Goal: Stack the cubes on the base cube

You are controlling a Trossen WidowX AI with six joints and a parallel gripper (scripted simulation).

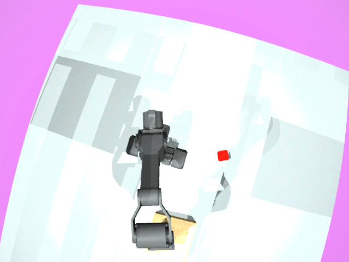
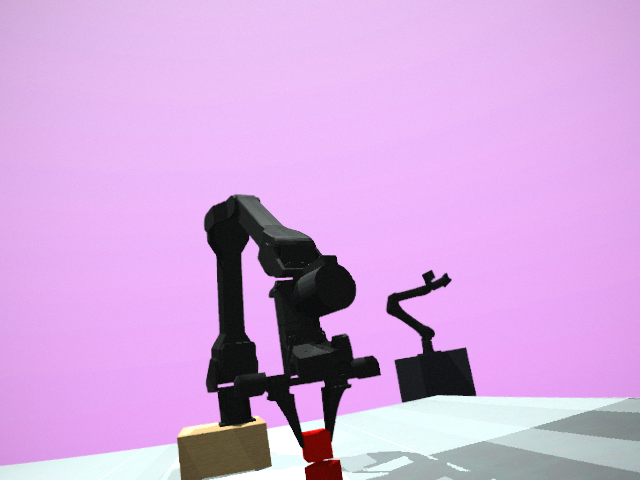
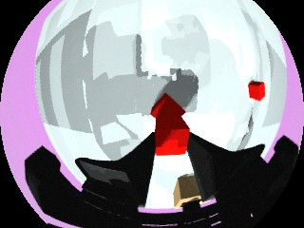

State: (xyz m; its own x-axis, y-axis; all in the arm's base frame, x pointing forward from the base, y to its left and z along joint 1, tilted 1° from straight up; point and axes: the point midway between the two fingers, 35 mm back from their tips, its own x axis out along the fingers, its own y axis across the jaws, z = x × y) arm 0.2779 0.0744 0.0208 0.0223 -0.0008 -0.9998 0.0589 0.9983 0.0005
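Note:
My gripper (image 2: 316, 443) (image 3: 170, 135) is shut on a red loose cube (image 2: 316, 448) (image 3: 172, 146), with a fingertip on either side. The red base cube (image 2: 324, 471) (image 3: 166, 105) is directly below it in the exterior view, cut off by the bottom edge. The held cube is very low over it; whether they touch is unclear. In the wrist view the held cube hides part of the base cube, whose visible part shows a corner pointing away. The other red loose cube (image 1: 222, 155) (image 3: 256, 90) lies apart on the floor, right of the arm. The arm hides the held and base cubes from the top view.
A wooden block (image 1: 184, 226) (image 2: 224, 454) (image 3: 188, 188) stands under the arm's base. A second dark arm (image 2: 403, 310) on a dark box (image 2: 436, 377) stands far behind to the right in the exterior view. Grey shadow patches cross the pale floor.

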